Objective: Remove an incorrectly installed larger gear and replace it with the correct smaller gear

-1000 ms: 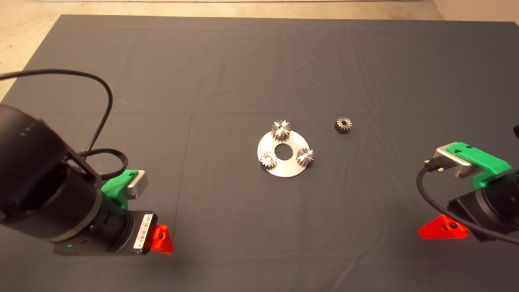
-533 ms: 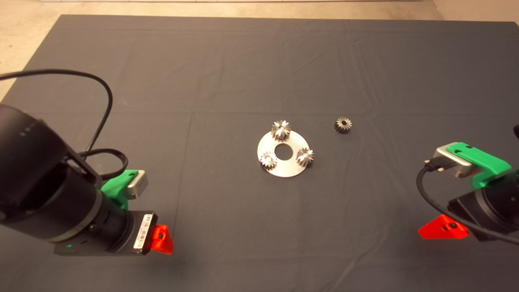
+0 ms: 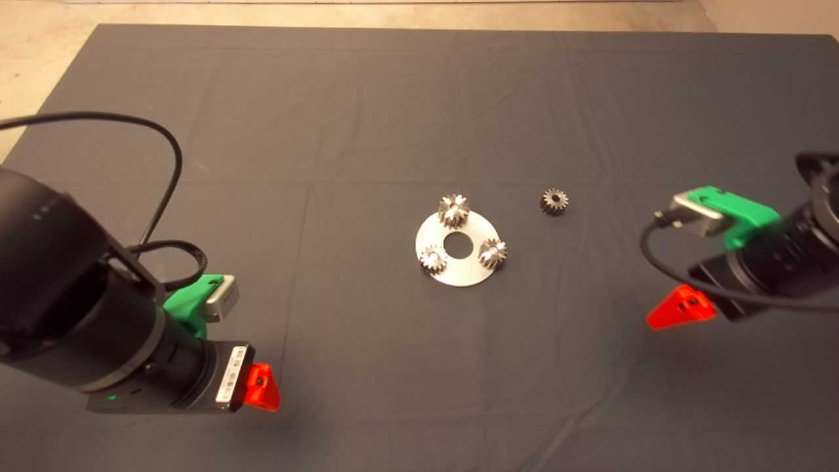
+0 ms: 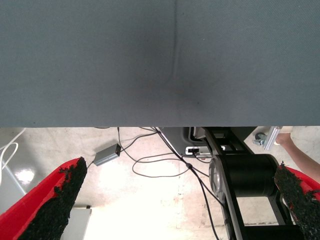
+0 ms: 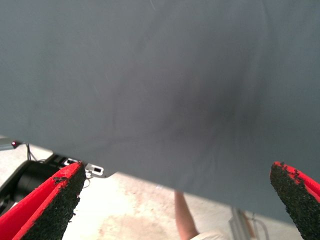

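A round steel plate with a centre hole lies mid-mat and carries three gears. The larger gear, with flared shiny teeth, sits at the plate's far edge. Two shiny small gears sit at its near left and right. The smaller dark-grey gear lies alone on the mat, right of the plate. My right gripper hovers right of the plate, nearer me than the dark gear, open and empty; its pads stand wide apart. My left gripper waits at the lower left, open and empty.
The dark mat covers the table, with its far edge and the pale floor beyond. The wrist views show the mat's near edge, cables on the floor and a person's leg.
My right gripper has moved away from the lower right edge, inward and farther up the mat toward the gears. The left arm and all gears have not moved.
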